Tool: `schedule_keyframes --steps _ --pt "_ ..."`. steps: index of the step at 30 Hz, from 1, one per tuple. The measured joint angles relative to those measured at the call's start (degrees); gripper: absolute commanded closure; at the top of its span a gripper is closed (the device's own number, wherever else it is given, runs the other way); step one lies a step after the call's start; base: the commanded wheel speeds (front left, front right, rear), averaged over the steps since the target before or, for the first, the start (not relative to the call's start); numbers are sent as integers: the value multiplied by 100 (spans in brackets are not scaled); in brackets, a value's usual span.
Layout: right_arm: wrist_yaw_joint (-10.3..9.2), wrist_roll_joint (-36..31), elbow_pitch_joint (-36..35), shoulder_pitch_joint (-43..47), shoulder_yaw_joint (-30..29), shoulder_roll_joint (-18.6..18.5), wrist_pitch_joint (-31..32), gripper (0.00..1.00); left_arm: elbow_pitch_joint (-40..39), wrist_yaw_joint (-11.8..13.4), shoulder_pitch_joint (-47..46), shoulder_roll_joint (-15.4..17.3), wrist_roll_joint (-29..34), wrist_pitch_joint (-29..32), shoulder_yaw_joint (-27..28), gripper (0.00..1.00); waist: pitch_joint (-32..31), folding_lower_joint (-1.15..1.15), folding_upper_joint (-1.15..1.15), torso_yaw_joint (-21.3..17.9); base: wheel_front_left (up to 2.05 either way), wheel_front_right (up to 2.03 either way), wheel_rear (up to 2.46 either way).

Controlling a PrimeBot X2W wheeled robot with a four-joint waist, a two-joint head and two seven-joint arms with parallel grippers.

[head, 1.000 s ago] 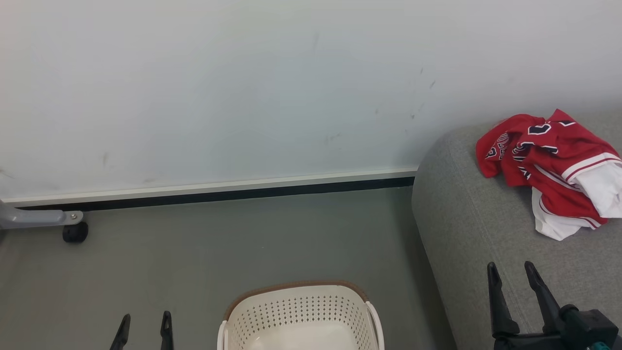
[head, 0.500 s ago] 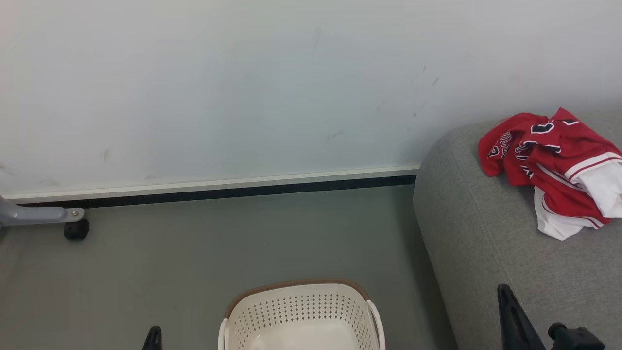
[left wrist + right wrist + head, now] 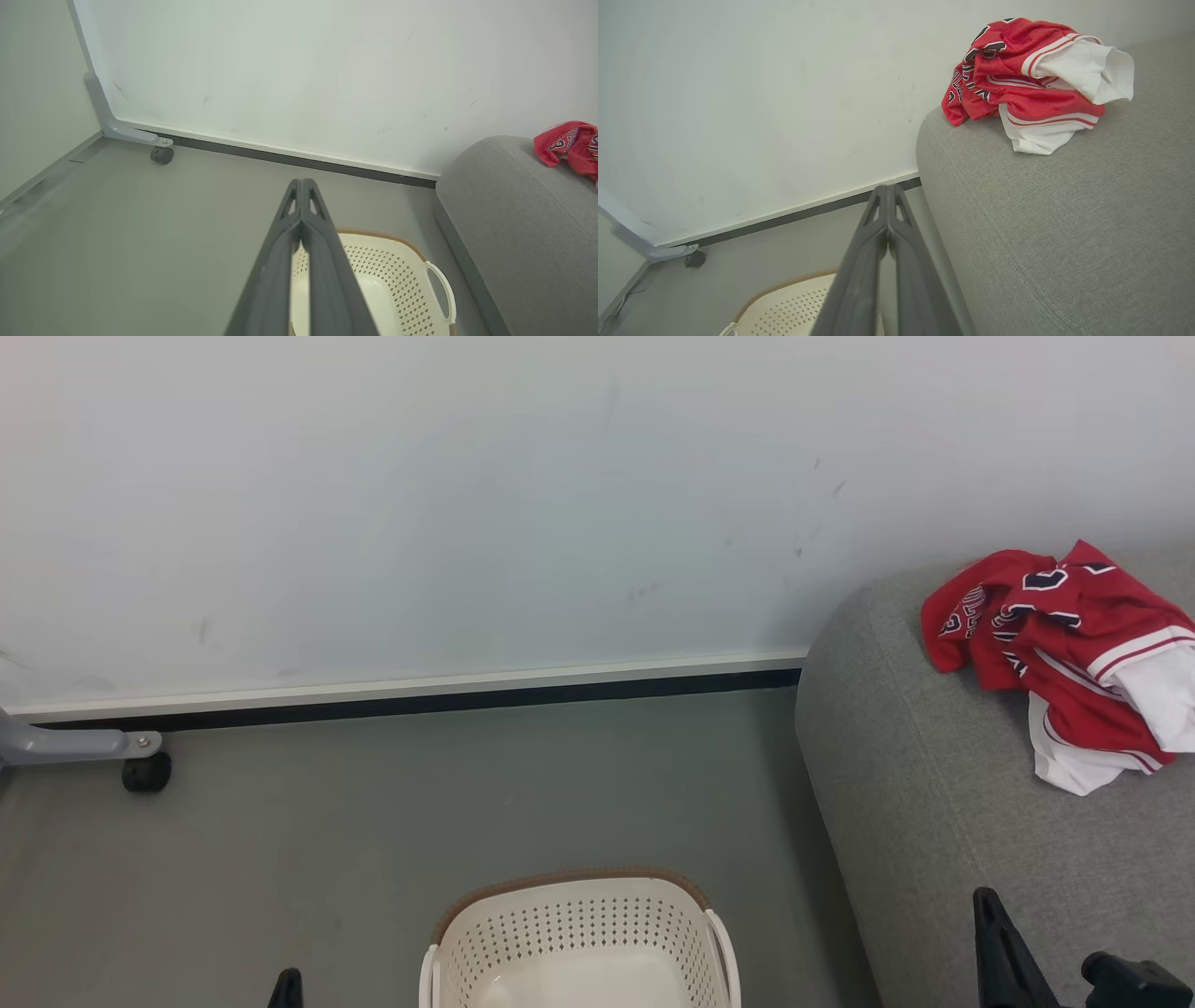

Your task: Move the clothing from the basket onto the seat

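**Clothing Lay on the Seat, Basket Looked Bare**

The clothing (image 3: 1060,653) lay in a crumpled red-and-white heap on the seat (image 3: 934,821), far right, close to the seat's rounded left edge by the wall. The basket (image 3: 569,878) stood on the floor, near, just left of the seat; what showed of its inside was bare. The left fingers (image 3: 301,186) and the right fingers (image 3: 887,189) were each pressed together, holding nothing. The task looked done. The likeliest risk was the loose heap slipping off that rounded edge if an arm brushed it.
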Motion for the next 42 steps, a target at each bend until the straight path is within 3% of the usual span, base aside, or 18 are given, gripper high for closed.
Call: schedule_keyframes --steps 42 --pt "556 2753 349 -393 -856 347 837 100 359 -514 -628 -270 -2820 827 561 100 103 0 0 25 0 0 0"
